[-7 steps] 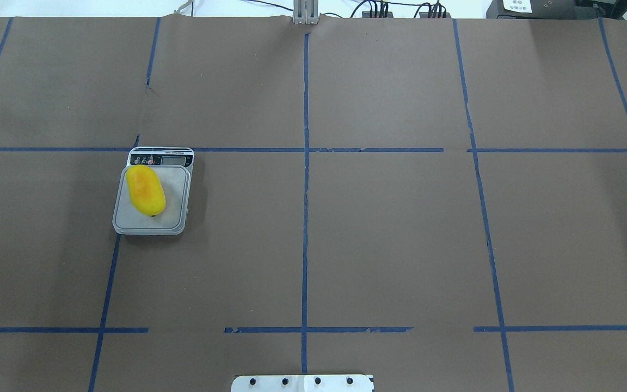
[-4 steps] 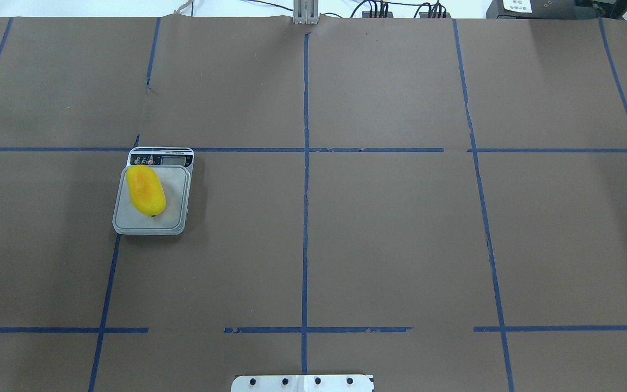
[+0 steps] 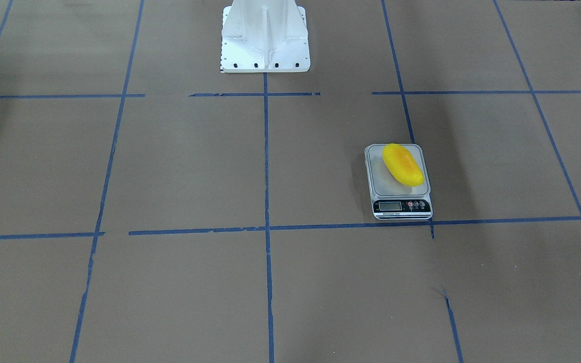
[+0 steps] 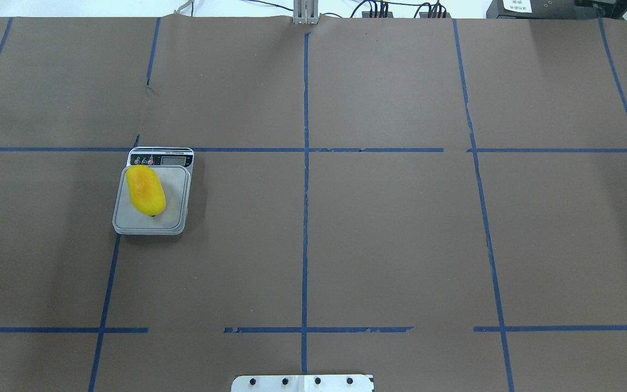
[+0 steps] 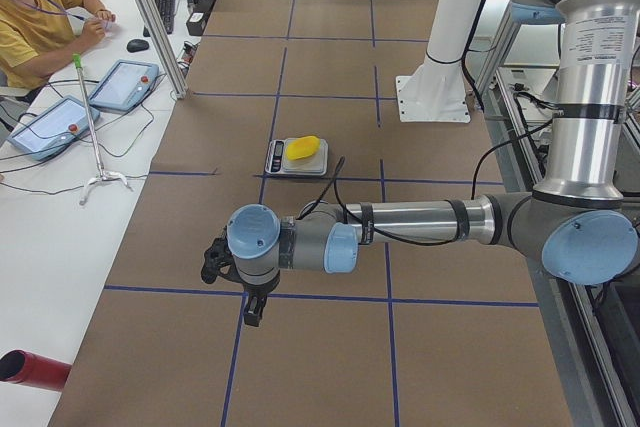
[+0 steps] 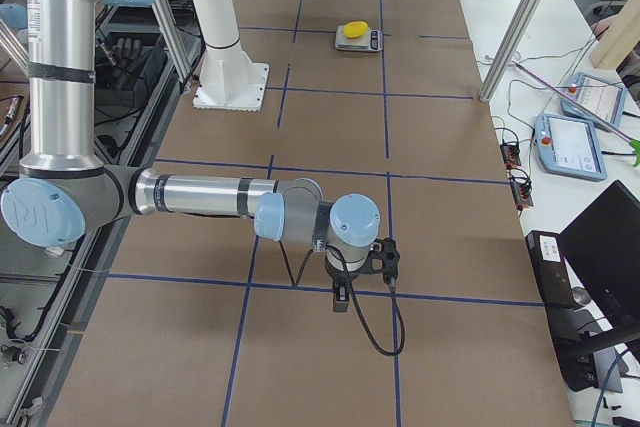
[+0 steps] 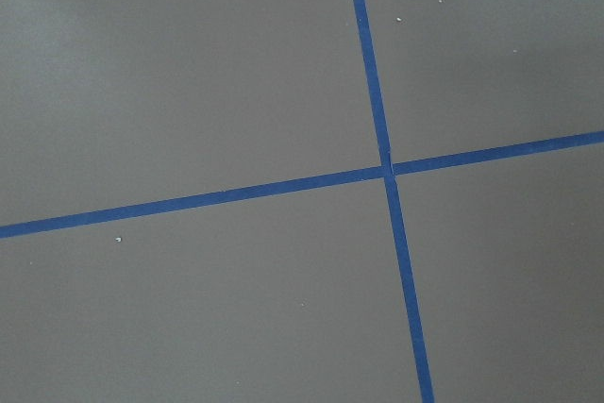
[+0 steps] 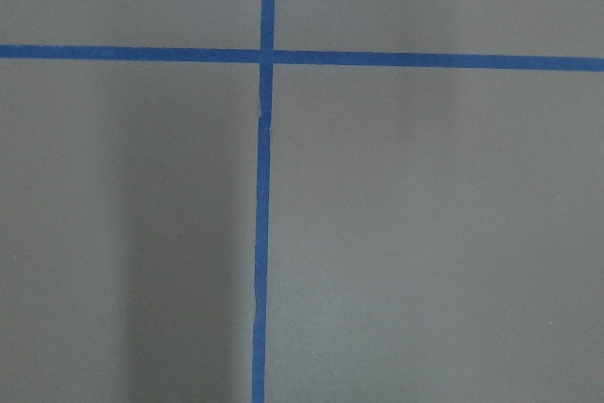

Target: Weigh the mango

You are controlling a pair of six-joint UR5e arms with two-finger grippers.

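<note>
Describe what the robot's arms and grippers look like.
Both the left arm and right arm are silver metal tubes joined by grey housings with light-blue round caps. Black bands ring the upright tubes. A black cable loops from the right wrist; another runs along the left forearm. The left gripper and right gripper are small and black; finer detail is too small to tell.

Silver-and-blue left arm [image 5: 420, 219] and silver-and-blue right arm [image 6: 200, 194]: forearms outstretched, level. Black left gripper [image 5: 254, 313], black right gripper [image 6: 340, 301] point downward; finger spacing indiscernible.
</note>
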